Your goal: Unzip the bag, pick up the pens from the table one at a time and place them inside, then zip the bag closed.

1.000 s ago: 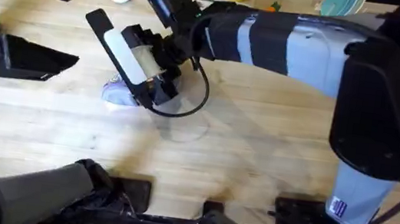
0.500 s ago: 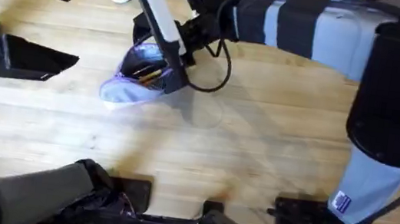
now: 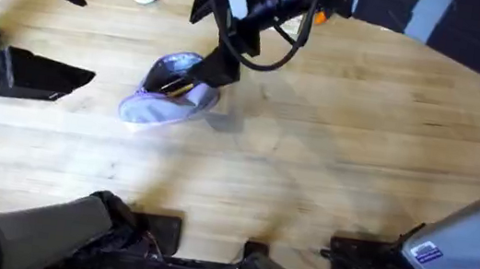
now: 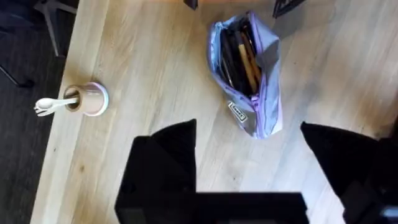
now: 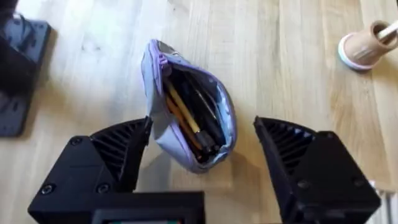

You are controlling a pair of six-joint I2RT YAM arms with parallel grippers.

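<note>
My right gripper [image 5: 202, 165] hangs open above the unzipped bag [image 5: 186, 109].
The lavender bag lies on the table [image 3: 330, 156] with pens [image 5: 186, 115] inside; my left gripper [image 4: 249, 162] looks open too, off to one side.

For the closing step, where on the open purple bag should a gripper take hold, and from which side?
Likely from above, at the end of the bag where the gaping mouth narrows to a point, pinching the fabric lip there. The pens fill the middle, so a grip there would catch them. I cannot make out the zipper pull. The right gripper hangs open over it.
</note>
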